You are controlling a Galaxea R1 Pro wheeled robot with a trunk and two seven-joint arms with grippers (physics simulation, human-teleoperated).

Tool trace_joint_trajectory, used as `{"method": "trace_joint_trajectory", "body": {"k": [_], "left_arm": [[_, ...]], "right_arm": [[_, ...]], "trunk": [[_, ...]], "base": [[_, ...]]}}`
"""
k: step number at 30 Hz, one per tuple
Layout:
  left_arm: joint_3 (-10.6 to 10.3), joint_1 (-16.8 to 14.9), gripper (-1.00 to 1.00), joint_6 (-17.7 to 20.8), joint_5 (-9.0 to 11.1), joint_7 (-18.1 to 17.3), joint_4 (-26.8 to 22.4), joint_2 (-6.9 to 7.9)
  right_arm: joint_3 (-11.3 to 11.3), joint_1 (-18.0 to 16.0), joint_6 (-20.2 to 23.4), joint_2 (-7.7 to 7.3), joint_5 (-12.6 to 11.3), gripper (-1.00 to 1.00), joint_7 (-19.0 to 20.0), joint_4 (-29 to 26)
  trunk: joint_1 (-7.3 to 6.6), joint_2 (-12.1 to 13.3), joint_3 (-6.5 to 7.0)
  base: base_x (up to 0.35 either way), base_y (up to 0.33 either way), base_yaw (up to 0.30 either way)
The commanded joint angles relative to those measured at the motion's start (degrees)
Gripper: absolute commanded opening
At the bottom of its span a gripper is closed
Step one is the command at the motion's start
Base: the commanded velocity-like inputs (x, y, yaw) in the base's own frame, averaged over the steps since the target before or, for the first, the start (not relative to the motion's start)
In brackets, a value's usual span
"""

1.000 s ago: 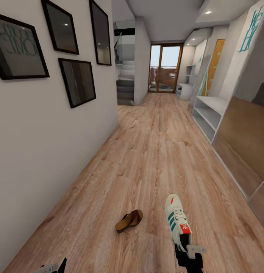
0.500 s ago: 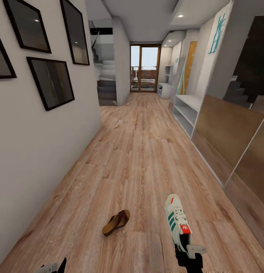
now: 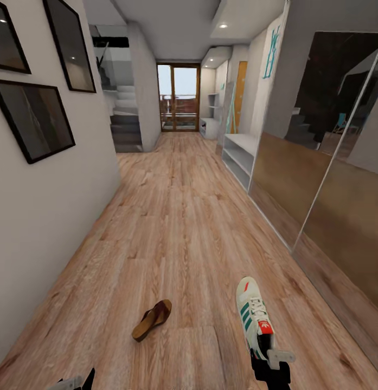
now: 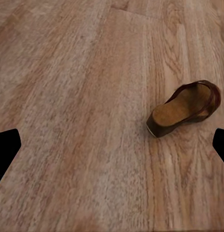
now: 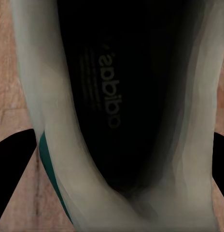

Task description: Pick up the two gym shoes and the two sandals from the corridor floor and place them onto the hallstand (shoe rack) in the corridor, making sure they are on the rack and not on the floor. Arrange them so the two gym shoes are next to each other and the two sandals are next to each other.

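Right end effector [image 3: 271, 362] pinching heel of gym shoe [image 3: 252, 314], toe pointing away from robot down corridor; right wrist view looks into shoe's dark insole [image 5: 105, 92]. Left end effector [image 3: 75, 382] at lower frame edge, fingers spread, nothing between them. Brown sandal [image 3: 151, 319] on corridor floor [image 3: 183, 216], between both end effectors, tilted. Pale grey bench [image 3: 238, 157] with two open tiers far ahead along right wall.

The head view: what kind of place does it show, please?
Most likely a home corridor: a long wood-plank floor runs to a glazed door, with framed pictures on one wall, a staircase, and a low open shoe rack beside mirrored panels.
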Motion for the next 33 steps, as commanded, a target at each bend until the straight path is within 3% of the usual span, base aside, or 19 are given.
{"method": "trace_joint_trajectory", "body": {"k": [1,16,33], "left_arm": [[0.14,-0.03,1.00,0.01,0.52,-0.56,0.08,-0.01],[0.07,-0.03,1.00,0.03,0.53,-0.56,0.08,-0.01],[0.12,-0.03,1.00,-0.06,0.51,-0.60,0.08,-0.01]], "right_arm": [[0.43,-0.05,-0.19,-0.03,-0.42,-1.00,-0.22,0.04],[0.44,-0.05,-0.20,-0.03,-0.42,-1.00,-0.23,0.04],[0.44,-0.05,-0.20,-0.03,-0.42,-1.00,-0.24,0.04]], "trunk": [[-0.03,-0.02,-0.05],[-0.03,-0.02,-0.05],[-0.03,-0.02,-0.05]], "base": [[-0.155,0.231,-0.300],[0.014,0.263,-0.300],[0.009,0.028,-0.300]]}}
